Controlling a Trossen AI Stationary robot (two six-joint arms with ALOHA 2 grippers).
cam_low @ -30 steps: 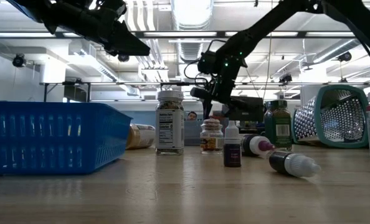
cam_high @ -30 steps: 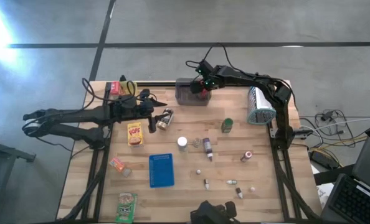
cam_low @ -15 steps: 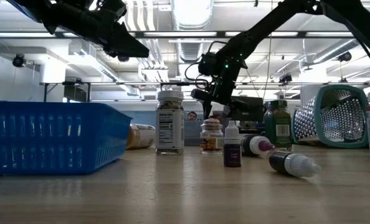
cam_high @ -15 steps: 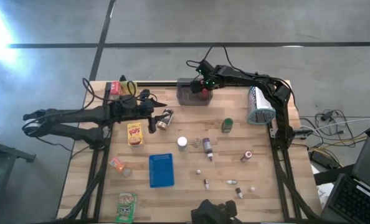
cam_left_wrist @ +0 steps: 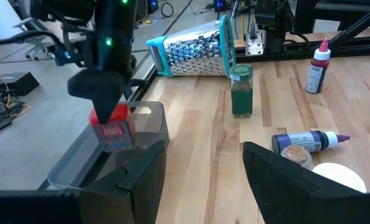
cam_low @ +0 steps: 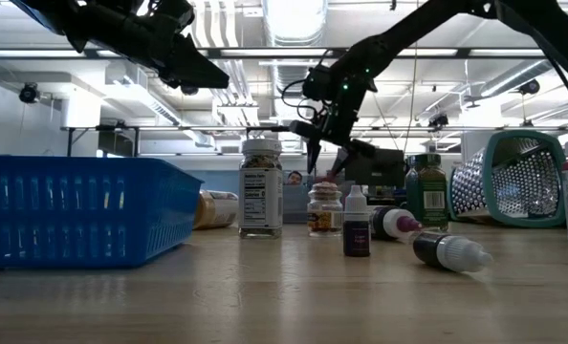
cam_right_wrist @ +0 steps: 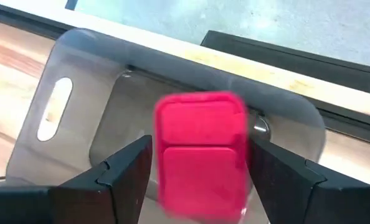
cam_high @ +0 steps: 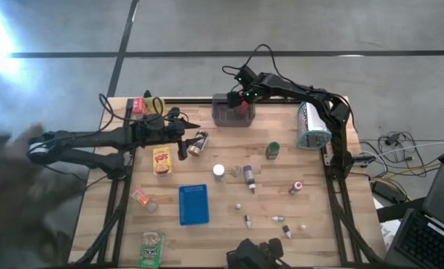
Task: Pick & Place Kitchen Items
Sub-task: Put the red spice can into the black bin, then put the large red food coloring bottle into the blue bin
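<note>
Red packet (cam_right_wrist: 202, 149) blurred in right wrist view, label unreadable. Grey bin (cam_right_wrist: 79, 74) cut off at lower frame edge there. Dark smear over left edge of high view, reaching left arm's elbow. Tiny bottles (cam_high: 285, 229) at lower centre too small to tell apart. Right gripper (cam_low: 324, 156) clear above jar (cam_low: 261, 187) in low view.

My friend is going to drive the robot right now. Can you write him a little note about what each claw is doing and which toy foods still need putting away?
Right gripper: open above the grey plastic bin at the table's far edge; the small red box sits between its fingers, apparently just let go.
Left gripper: open, empty, hovering over the table's left side.
Done: red box at the bin.
Left: yellow packet, green-lidded jar, purple dropper bottle, the tiny bottles near the front edge, and more.
</note>
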